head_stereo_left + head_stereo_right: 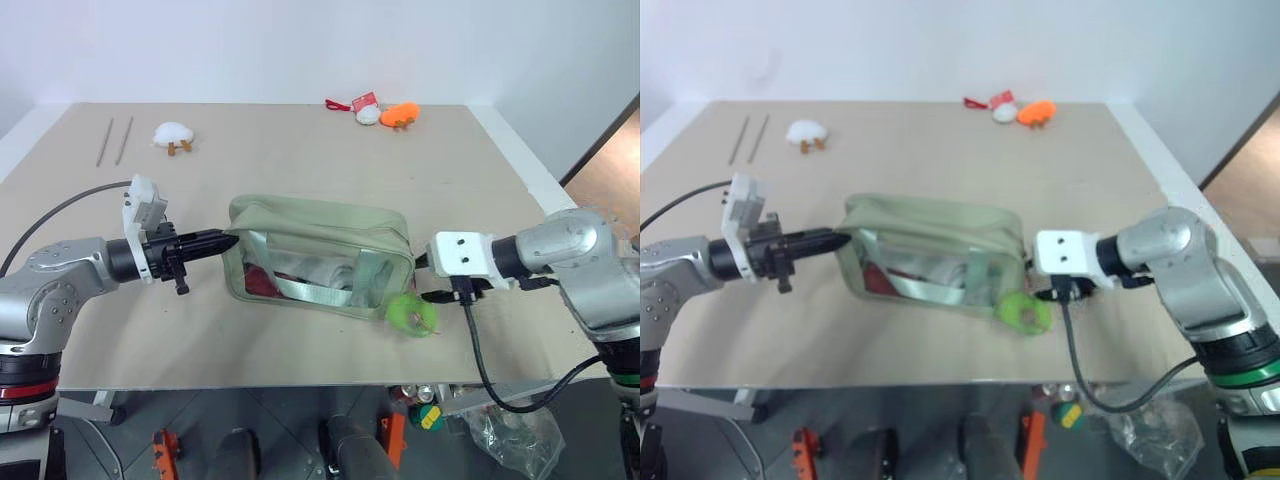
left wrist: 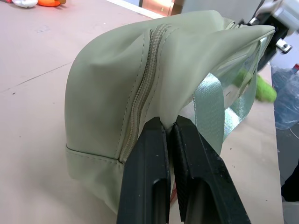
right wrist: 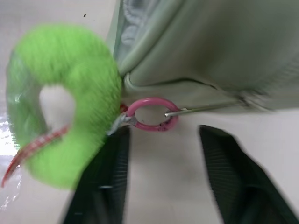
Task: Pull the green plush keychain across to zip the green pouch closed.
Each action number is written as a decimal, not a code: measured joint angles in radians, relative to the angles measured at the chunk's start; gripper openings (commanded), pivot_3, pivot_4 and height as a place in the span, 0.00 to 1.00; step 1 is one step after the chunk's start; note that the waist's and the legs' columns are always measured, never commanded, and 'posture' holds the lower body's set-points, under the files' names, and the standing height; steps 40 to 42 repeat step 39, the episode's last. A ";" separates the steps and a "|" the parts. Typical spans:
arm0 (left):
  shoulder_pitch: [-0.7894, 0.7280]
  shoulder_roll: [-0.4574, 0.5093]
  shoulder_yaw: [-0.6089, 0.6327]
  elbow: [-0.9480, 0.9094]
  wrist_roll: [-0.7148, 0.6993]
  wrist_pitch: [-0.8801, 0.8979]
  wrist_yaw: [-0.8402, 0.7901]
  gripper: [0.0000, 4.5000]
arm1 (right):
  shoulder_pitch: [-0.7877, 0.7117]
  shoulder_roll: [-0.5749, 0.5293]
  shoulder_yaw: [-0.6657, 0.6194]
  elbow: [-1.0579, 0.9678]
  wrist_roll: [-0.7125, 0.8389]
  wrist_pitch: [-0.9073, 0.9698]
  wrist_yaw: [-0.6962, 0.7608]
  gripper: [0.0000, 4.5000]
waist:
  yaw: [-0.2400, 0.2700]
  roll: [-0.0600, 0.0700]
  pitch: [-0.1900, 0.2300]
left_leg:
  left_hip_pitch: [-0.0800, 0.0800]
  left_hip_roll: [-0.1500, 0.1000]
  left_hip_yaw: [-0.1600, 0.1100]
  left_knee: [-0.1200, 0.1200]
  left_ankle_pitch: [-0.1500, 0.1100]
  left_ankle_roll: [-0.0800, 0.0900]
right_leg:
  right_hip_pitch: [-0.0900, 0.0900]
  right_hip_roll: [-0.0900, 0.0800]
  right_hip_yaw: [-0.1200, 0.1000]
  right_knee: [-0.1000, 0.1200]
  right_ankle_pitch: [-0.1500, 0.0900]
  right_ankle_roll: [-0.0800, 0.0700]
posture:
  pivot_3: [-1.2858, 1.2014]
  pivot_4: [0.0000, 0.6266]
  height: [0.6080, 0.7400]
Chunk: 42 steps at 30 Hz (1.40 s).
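I am holding the left end effector (image 1: 222,240) clamped on a fold of fabric at the near end of the green pouch (image 1: 318,235), right beside the closed zipper seam that is running away from its fingers (image 2: 147,172) in the left wrist view. The right end effector (image 3: 161,172) is standing with its fingers spread apart and gripping nothing; the green plush keychain (image 3: 63,100) is lying just to one side of it, and the pink ring (image 3: 149,114) that ties the plush to the zipper pull is sitting just ahead of the gap between the fingers.

From the head camera I am seeing the keychain (image 1: 411,313) hanging off the pouch's far corner, right by the right end effector, near the front edge of the surface (image 1: 300,140). The zip looks drawn across to that end, so I am judging the pull as essentially done, though I cannot confirm the last bit of seam under the arm.

What I am worrying about:
- Withdrawing the right end effector carelessly, since a finger is sitting against the plush and could snag the ring or its red tag and drag the slider back open.
- Nudging the pouch toward the edge, because the keychain is already lying close to it.
- Releasing the left grip abruptly, which could let the tensioned fabric spring and shift the pouch.
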 measured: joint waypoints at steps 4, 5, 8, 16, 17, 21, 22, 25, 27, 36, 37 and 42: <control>0.000 -0.003 0.000 0.000 0.000 -0.004 0.002 0.00 | 0.002 0.004 0.044 0.093 -0.078 -0.058 -0.047 0.99 | 0.000 0.000 0.000 | -0.001 -0.001 0.000 0.000 0.000 0.000 | 0.000 -0.001 0.000 0.000 0.000 0.000 | 0.52 0.24 1.00; 0.000 -0.003 0.000 0.000 0.000 -0.007 0.003 0.00 | 0.002 0.005 0.044 0.109 -0.085 -0.062 -0.051 0.99 | -0.001 0.000 0.000 | -0.001 -0.001 0.000 0.000 0.000 0.000 | -0.001 -0.001 0.000 0.000 0.000 0.001 | 0.52 0.24 1.00; 0.005 0.000 0.009 0.000 -0.003 -0.009 0.006 0.00 | -0.002 -0.005 0.036 0.139 -0.075 -0.065 -0.043 0.99 | -0.001 0.000 0.000 | -0.001 -0.001 0.000 0.000 0.000 0.000 | -0.001 0.000 0.000 0.000 0.000 0.000 | 0.52 0.24 1.00; 0.019 0.073 0.187 0.036 -0.073 0.058 0.035 0.29 | -0.052 -0.184 -0.117 0.288 -0.048 -0.120 -0.029 1.00 | -0.004 0.001 0.001 | -0.003 0.000 0.000 -0.001 -0.001 0.001 | -0.003 -0.001 0.000 0.000 -0.001 0.000 | 0.52 0.24 1.00; 0.019 0.076 0.211 0.040 -0.075 0.058 0.049 0.36 | -0.052 -0.193 -0.130 0.298 -0.046 -0.125 -0.030 1.00 | -0.005 0.001 0.001 | -0.002 0.000 0.000 -0.001 -0.001 0.001 | -0.002 -0.001 0.000 0.000 -0.002 0.000 | 0.52 0.24 1.00; 0.026 0.076 0.231 0.038 -0.094 0.065 0.074 0.50 | -0.050 -0.197 -0.135 0.297 -0.036 -0.127 -0.030 1.00 | -0.005 0.001 0.001 | -0.002 0.000 0.000 -0.001 -0.001 0.001 | -0.002 -0.001 0.000 0.000 -0.001 0.000 | 0.52 0.24 1.00; 0.035 0.076 0.243 0.038 -0.104 0.070 0.074 0.50 | -0.049 -0.197 -0.136 0.295 -0.033 -0.125 -0.031 1.00 | -0.006 0.001 0.001 | -0.002 0.000 0.001 -0.001 -0.001 0.001 | -0.002 -0.001 0.000 0.000 -0.001 0.000 | 0.52 0.24 1.00; 0.057 0.076 0.259 0.036 -0.124 0.072 0.073 0.50 | -0.048 -0.197 -0.137 0.284 -0.026 -0.115 -0.033 1.00 | -0.006 0.001 0.001 | -0.002 0.000 0.001 -0.001 -0.001 0.001 | -0.002 -0.001 0.000 0.000 -0.001 0.000 | 0.52 0.24 1.00; 0.071 0.078 0.285 0.039 -0.137 0.072 0.070 0.50 | -0.045 -0.197 -0.143 0.270 -0.018 -0.102 -0.035 1.00 | -0.006 0.001 0.001 | -0.002 0.000 0.001 -0.001 -0.001 0.001 | -0.003 -0.001 0.000 0.000 -0.001 0.000 | 0.52 0.24 1.00; 0.298 0.192 0.362 0.225 0.004 -0.040 -0.016 0.50 | 0.051 -0.156 -0.331 0.086 0.230 0.127 -0.036 1.00 | -0.006 0.001 0.001 | -0.002 0.001 0.000 -0.002 -0.001 0.001 | -0.003 -0.001 -0.002 0.000 -0.003 -0.002 | 0.52 0.24 1.00; 0.302 0.186 0.370 0.238 0.005 -0.044 -0.016 0.50 | 0.066 -0.133 -0.362 0.047 0.278 0.171 -0.050 1.00 | -0.006 0.001 0.001 | -0.002 0.000 0.000 -0.002 -0.001 0.001 | -0.003 -0.001 -0.002 0.000 -0.003 -0.003 | 0.52 0.24 1.00; 0.302 0.180 0.375 0.240 0.004 -0.059 -0.015 0.50 | 0.088 -0.117 -0.381 0.007 0.325 0.223 -0.069 1.00 | -0.004 0.001 0.001 | -0.002 0.000 0.000 -0.001 -0.001 0.001 | -0.002 -0.002 -0.001 0.000 -0.004 -0.004 | 0.52 0.24 1.00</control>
